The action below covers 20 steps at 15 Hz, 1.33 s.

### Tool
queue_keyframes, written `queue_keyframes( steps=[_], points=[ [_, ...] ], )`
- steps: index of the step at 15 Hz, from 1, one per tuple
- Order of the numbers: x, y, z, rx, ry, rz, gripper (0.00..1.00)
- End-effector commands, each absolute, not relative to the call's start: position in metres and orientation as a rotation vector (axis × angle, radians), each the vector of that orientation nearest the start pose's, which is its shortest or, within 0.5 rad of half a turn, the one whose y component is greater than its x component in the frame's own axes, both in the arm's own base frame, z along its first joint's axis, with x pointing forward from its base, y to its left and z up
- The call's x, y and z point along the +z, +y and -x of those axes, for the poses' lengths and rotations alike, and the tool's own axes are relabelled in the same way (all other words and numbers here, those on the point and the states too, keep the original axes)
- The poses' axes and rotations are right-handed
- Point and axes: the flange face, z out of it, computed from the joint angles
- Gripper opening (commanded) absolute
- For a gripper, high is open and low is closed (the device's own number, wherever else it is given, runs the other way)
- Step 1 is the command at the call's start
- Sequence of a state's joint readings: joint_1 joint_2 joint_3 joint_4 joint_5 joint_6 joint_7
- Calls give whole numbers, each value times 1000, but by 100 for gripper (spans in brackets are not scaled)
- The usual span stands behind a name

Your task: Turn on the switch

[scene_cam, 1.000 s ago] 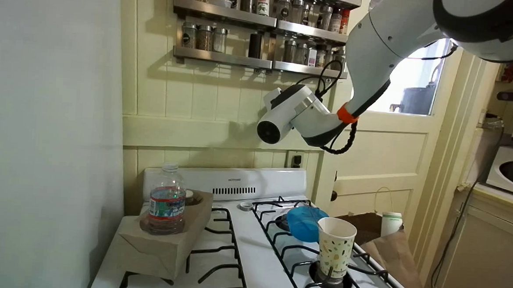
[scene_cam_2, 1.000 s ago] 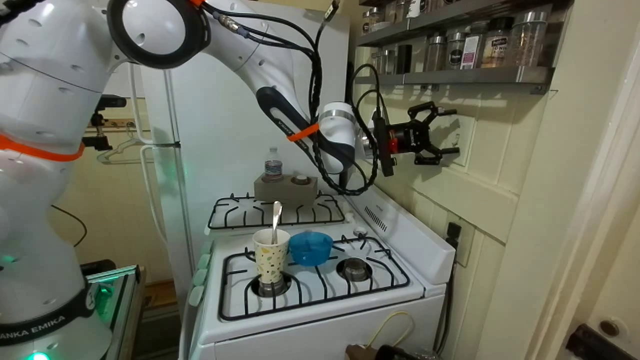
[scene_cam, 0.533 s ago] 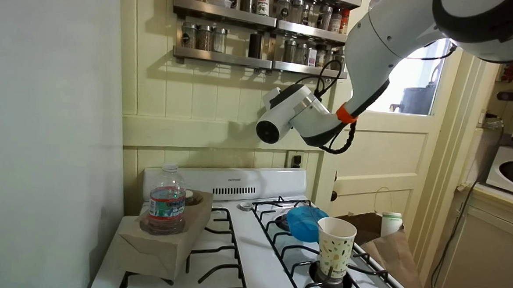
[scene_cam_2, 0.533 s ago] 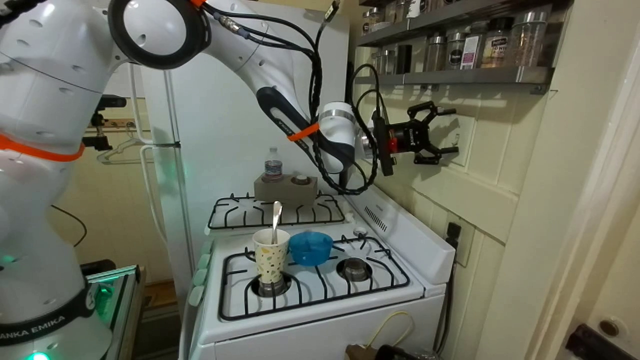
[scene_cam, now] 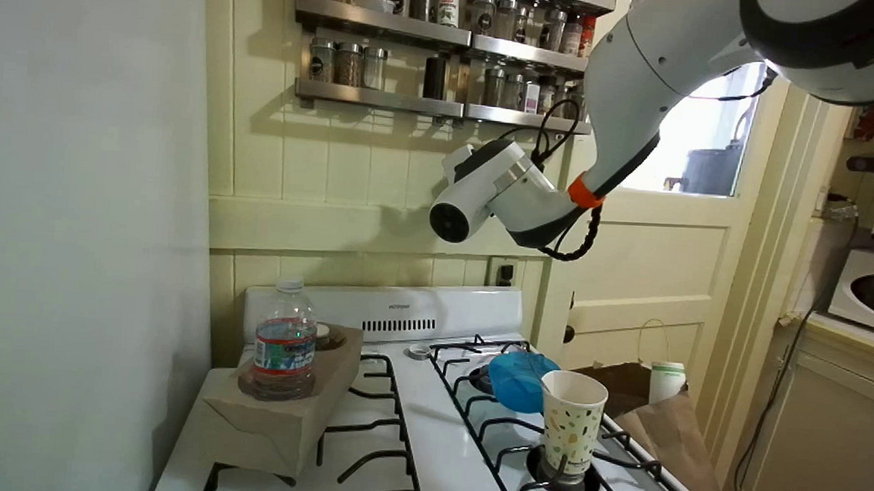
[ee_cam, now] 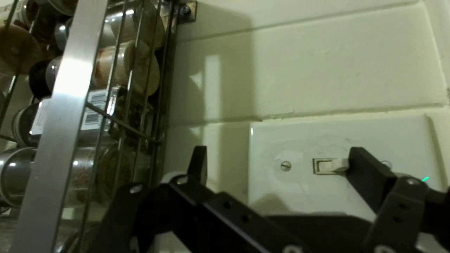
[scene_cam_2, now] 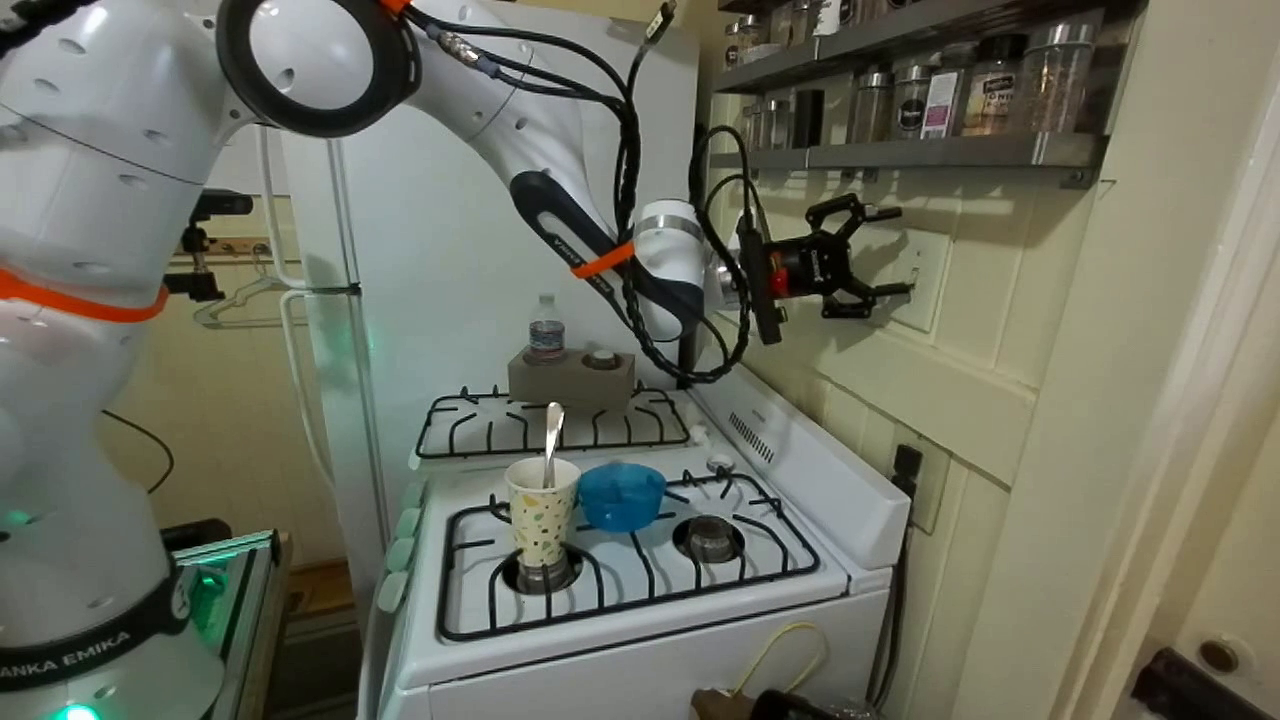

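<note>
Beneath the shelf point(scene_cam_2: 985, 152) we see the wall switch point(ee_cam: 330, 149) and the gripper point(scene_cam_2: 897, 251), its fingers point(scene_cam_2: 888, 291) spread wide and holding nothing, presumably so that one fingertip point(ee_cam: 362, 163), at the toggle point(ee_cam: 339, 164) (contact uncertain), can alone push it over.

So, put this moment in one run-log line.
gripper: open at switch | one fingertip: beside toggle, contact unclear | on/off: cannot tell

Lined at the back with a wall of pale yellow painted boards point(scene_cam: 336, 169), hung with brushed-steel shelves point(scene_cam: 381, 99) of glass jars point(scene_cam: 348, 65) and darkened below by shadows point(scene_cam: 270, 122). Flanked by a cream panelled wooden door point(scene_cam: 653, 260) with a brightly lit glass window point(scene_cam: 701, 128), then a low cream cabinet point(scene_cam: 831, 431). Furnished with a tall smooth white refrigerator point(scene_cam_2: 450, 270).
</note>
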State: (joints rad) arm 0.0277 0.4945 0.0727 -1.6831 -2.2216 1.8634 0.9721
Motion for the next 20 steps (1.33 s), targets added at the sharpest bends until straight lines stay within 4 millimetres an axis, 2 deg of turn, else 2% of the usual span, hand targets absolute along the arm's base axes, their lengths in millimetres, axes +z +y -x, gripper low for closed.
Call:
queue_keyframes(
  steps=[1,5,7,11,14,17,20],
  points=[
    [406,5,-706,811,275,-1188,100],
    [412,13,-702,820,227,-1130,100],
    [401,33,-694,836,373,-1198,100],
    [374,59,-659,831,568,-1314,100],
    [365,52,-625,798,728,-1365,100],
    [386,45,-583,972,785,-1439,100],
    [411,37,-554,1126,730,-1539,100]
  ],
)
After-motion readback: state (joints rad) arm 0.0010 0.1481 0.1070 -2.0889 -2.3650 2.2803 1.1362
